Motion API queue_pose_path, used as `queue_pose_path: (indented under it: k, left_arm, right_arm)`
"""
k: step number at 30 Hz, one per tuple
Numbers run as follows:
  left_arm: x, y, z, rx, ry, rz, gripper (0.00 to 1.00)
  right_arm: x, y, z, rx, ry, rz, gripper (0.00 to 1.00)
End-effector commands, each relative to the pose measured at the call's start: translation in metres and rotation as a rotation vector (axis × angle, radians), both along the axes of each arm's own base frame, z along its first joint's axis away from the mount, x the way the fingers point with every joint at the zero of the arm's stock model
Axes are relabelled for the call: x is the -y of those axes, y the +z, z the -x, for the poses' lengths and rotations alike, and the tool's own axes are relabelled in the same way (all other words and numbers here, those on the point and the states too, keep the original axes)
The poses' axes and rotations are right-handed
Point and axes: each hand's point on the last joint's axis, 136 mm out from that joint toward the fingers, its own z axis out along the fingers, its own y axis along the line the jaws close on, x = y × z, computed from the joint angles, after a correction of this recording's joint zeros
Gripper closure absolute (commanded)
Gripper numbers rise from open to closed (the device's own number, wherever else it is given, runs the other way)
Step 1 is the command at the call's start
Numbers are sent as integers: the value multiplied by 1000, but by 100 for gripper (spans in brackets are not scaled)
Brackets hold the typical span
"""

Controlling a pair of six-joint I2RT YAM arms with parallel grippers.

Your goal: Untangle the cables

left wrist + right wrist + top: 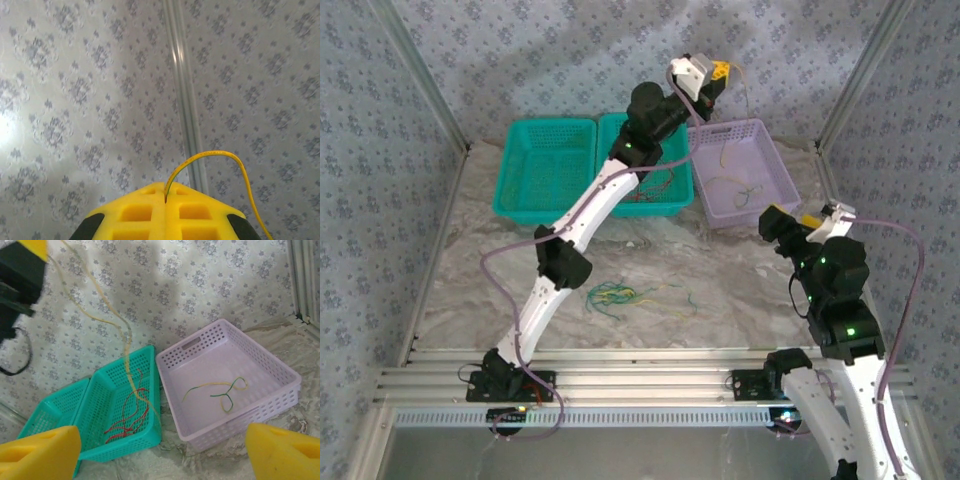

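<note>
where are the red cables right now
In the right wrist view, the red cables lie inside the teal basket right beside the lilac basket, on its left.

One yellow cable is pinched in the closed left gripper; it arches up from there and droops away to the right. A bunch of cables, green and yellow, lies tangled on the worktop. Curly red cables lie in the teal basket beside the lilac basket. The lilac basket holds a pair of cables, yellow and green, looped together.
</note>
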Motion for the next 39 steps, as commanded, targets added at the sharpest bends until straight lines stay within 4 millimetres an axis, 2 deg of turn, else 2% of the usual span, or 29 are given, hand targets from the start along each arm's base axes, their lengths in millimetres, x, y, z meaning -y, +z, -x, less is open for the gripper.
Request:
queue_pose_path:
  k: [1, 5, 8, 13, 19, 26, 28, 31, 34, 35, 37, 39]
  left_arm:
    - [-23, 40, 7, 104, 37, 160, 100]
    - [-23, 44, 11, 103, 8, 179, 100]
    - [-16, 31, 6, 82, 3, 168, 100]
    - [12, -25, -12, -8, -9, 91, 100]
    - [41, -79, -19, -81, -14, 39, 100]
    - [63, -145, -30, -183, -16, -40, 100]
    - [66, -160, -34, -212, -7, -54, 92]
    - [65, -178, -42, -255, 13, -57, 66]
    - [65, -191, -45, -284, 25, -77, 55]
    - [66, -194, -46, -290, 24, -84, 52]
    - [67, -196, -45, -304, 16, -90, 39]
    - [69, -188, -40, -309, -10, -76, 27]
  right_arm:
    - [-7, -6, 6, -21, 46, 32, 12]
    - [-9, -11, 5, -27, 60, 34, 12]
    - [-12, -18, 2, -45, 66, 28, 12]
    - [-13, -18, 2, -44, 76, 20, 12]
    - [-16, -16, 4, -39, 94, 13, 12]
    - [-19, -16, 8, -39, 110, 10, 12]
    - [-20, -17, 9, -42, 115, 12, 12]
    - [-21, -17, 11, -46, 125, 13, 12]
    - [-22, -19, 11, -52, 129, 12, 12]
    - [-22, -18, 11, -50, 132, 10, 11]
    - [-23, -20, 11, -53, 134, 9, 11]
    - [-23, -20, 11, -54, 134, 8, 11]
